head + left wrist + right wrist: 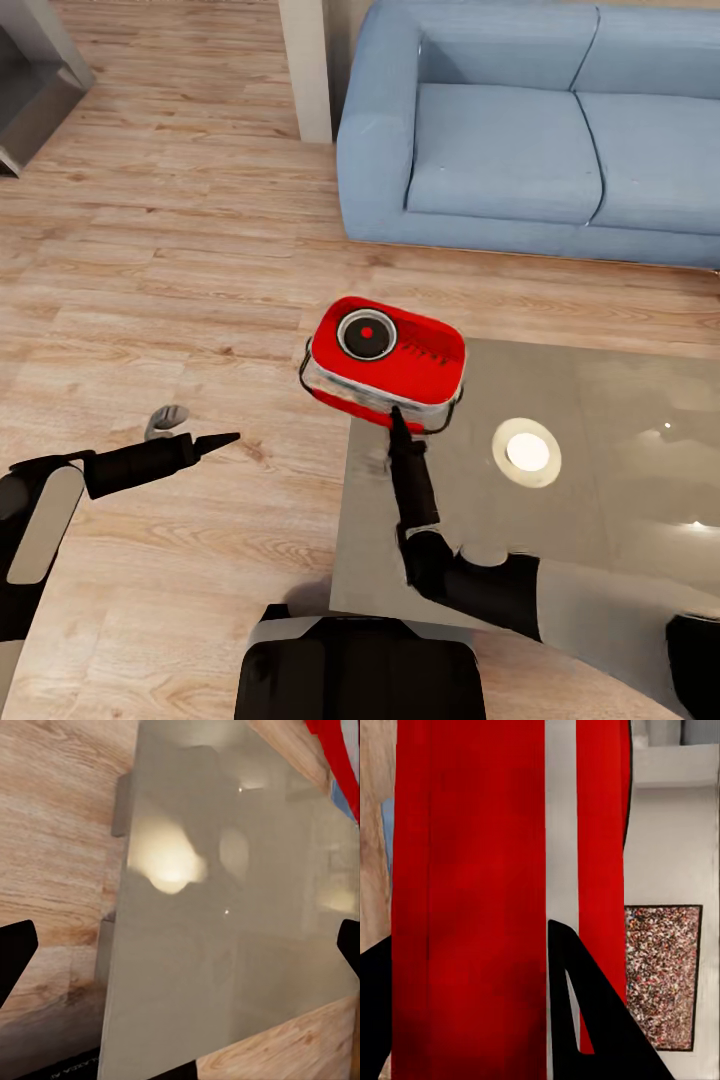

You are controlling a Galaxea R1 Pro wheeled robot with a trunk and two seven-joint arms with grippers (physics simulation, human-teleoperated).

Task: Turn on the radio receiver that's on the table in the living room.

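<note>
Right gripper (396,418) holding the small red retro radio (385,362)

Right jaws look closed on its near side; left gripper (222,439) spread apart. Radio overhangs glossy grey table's (600,520) far-left corner.

Right gripper (397,418) holds the radio receiver (385,363) over the table's (600,520) corner.

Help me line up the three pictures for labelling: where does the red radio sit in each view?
Head view: the radio receiver is held over the table's far-left corner, right gripper's tips at its near edge.
Left wrist view: a red sliver at the upper right corner.
Right wrist view: red and white stripes close up across most of the picture.
Shared landmark: the radio's white stripe.
</note>
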